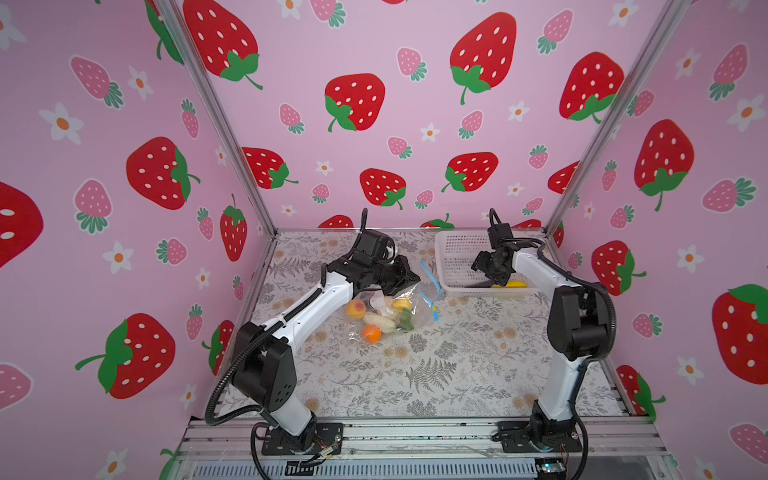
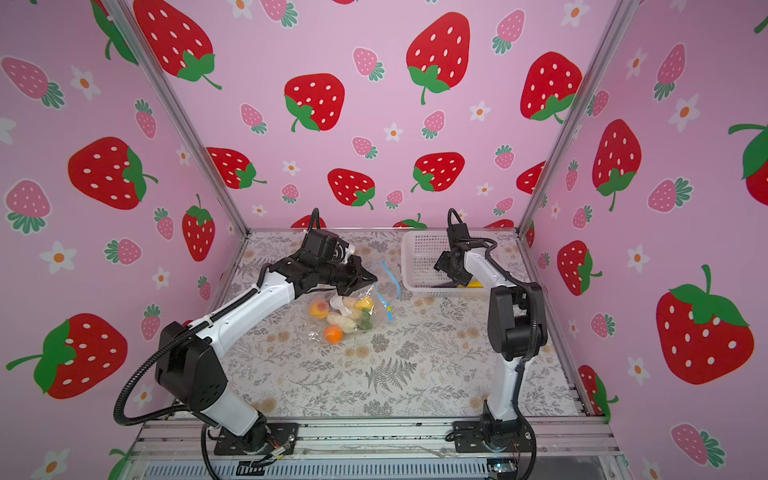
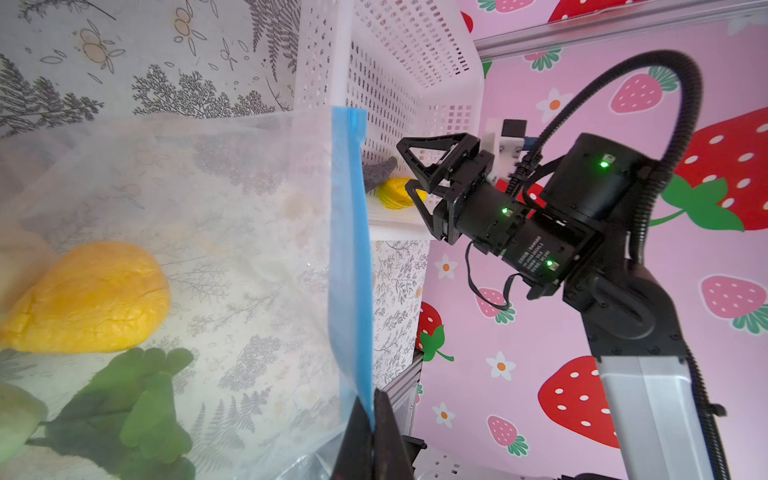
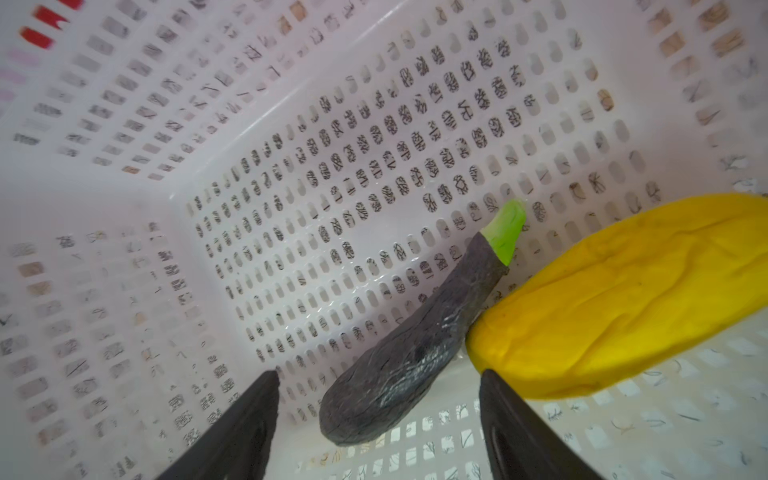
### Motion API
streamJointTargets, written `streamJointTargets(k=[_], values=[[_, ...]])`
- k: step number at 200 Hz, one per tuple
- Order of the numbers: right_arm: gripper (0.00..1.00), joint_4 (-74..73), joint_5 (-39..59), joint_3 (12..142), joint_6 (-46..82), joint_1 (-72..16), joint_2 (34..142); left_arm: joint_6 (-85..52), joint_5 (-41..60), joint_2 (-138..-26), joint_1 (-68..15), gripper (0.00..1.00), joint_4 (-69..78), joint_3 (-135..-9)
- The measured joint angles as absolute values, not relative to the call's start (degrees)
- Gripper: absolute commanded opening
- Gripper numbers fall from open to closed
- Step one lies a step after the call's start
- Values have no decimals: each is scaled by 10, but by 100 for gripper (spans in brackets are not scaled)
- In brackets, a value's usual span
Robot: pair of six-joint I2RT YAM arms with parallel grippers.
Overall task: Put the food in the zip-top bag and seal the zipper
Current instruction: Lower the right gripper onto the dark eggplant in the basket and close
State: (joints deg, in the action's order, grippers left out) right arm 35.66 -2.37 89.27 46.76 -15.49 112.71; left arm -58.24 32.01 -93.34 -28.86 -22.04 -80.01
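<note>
Pink strawberry-print walls close in a counter laid with a grey fern-patterned sheet. The piece being fetched now, by my reckoning, is the dark purple toy aubergine with a green stem. It lies on the floor of the white mesh plastic basket, straight between the spread fingers of the right hand, which holds nothing. A soft yellow toy banana touches the aubergine's side, right by one finger.

To grip cleanly I'd lower the hand until its fingers straddle the thick middle of the body, not the stem. The finger next to the banana should slip between the two rather than pinch both.

Off to that hand's side, outside the basket, the clear crinkly zip-top bag rests on the counter. Inside it are a peach-coloured fruit, an orange ball, a yellow lemon and green leaves. The left hand is clamped tight on the light-blue zipper strip, holding one lip of the mouth up. That lip wants to be high and wide toward the basket so the aubergine goes in without snagging.
</note>
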Motion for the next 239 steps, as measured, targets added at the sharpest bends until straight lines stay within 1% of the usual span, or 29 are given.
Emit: streamJointTargets(k=[98, 158, 200, 239], values=[[79, 354, -3, 900, 484, -141, 1177, -582, 322, -933, -276, 0, -216, -795], [76, 348, 8, 902, 489, -141, 1190, -582, 326, -934, -274, 0, -214, -793], [69, 334, 11, 904, 495, -141, 1196, -582, 326, -933, -274, 0, -213, -793], [57, 317, 14, 905, 494, -141, 1203, -582, 326, -933, -273, 0, -213, -793]])
